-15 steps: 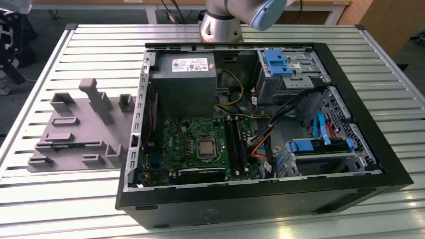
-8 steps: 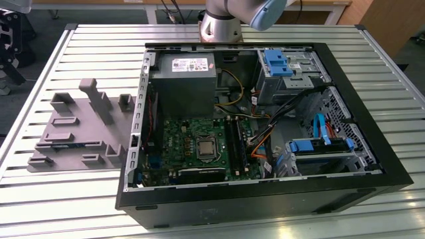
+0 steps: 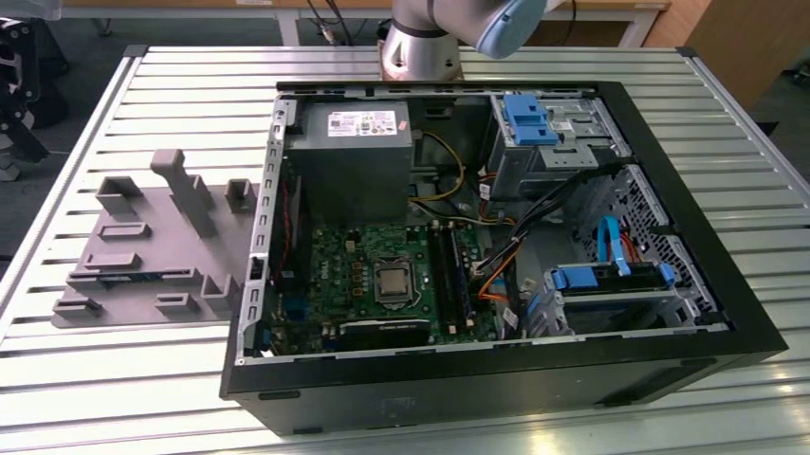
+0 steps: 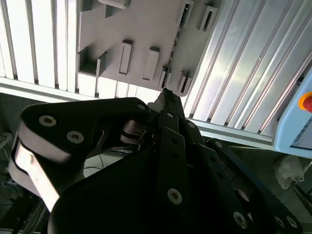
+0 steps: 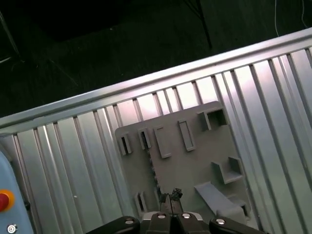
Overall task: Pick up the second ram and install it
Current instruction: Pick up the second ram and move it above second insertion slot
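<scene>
Bright overhead light — glare on table slats

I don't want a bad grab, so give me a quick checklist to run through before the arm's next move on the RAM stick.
1. RAM stick sitting in the grey fixture, nothing lying on it: ok.
2. Gripper above the fixture, close to the stick in the first wrist view: ok.
3. Gripper lined up squarely with the stick: cannot tell.
4. Jaws open enough to take the stick: not ok, they look shut and empty.
5. Computer case open, motherboard exposed from above: ok.
6. A free slot among the RAM slots: cannot tell, too small to judge.
</scene>
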Controlling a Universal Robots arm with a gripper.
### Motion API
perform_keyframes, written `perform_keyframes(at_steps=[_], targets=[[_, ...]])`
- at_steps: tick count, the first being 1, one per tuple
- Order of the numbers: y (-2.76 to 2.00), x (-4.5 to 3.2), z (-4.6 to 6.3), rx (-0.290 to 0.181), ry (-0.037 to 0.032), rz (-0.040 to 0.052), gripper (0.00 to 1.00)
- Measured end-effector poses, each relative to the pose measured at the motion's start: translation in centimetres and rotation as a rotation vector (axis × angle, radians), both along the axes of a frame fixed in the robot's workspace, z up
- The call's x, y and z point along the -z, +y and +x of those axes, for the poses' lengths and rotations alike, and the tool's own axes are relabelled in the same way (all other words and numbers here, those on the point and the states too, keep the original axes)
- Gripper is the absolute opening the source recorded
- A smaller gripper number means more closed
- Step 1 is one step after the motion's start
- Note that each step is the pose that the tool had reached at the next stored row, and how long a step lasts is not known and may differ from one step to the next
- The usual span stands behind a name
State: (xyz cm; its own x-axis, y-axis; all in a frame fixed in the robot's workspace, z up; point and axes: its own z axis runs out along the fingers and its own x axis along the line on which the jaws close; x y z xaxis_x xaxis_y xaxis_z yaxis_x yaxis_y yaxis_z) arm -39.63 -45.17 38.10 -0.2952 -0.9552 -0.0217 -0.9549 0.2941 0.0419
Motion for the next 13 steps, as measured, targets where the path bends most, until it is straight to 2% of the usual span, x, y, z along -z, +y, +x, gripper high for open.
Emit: perform_keyframes(at_steps=[13], targets=[[0.0,0.12,-0.01,-0.223,-0.0004,0.0,0.11]])
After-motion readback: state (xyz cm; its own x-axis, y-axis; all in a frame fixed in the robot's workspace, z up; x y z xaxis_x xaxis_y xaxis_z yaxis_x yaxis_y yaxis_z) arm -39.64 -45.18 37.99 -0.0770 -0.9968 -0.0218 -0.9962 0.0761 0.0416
